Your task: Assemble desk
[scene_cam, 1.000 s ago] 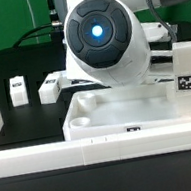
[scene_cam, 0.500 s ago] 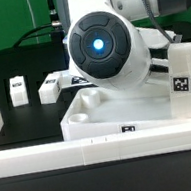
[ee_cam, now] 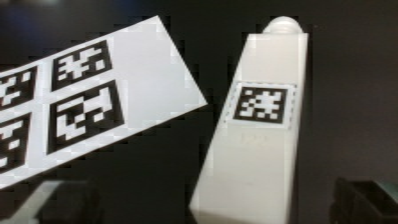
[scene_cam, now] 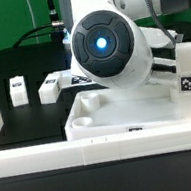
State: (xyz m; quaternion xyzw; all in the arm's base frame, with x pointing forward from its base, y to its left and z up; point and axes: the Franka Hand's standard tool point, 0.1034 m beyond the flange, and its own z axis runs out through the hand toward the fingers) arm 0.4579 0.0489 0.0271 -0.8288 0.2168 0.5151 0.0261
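Claw: my claw (ee_cam: pixel 210 205) is wide open and empty over the white square plastic leg (ee_cam: pixel 258 130).
Risk: I might close off-centre, skewing it.

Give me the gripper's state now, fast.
Gripper: open, holding nothing; a leg sits between its fingers, with a gap on each side.

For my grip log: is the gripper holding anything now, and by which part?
Nothing is held: the gripper is open, its fingers apart from the desk leg between them.

Tagged leg (ee_cam: pixel 249 165) beside marker board (ee_cam: pixel 93 100)
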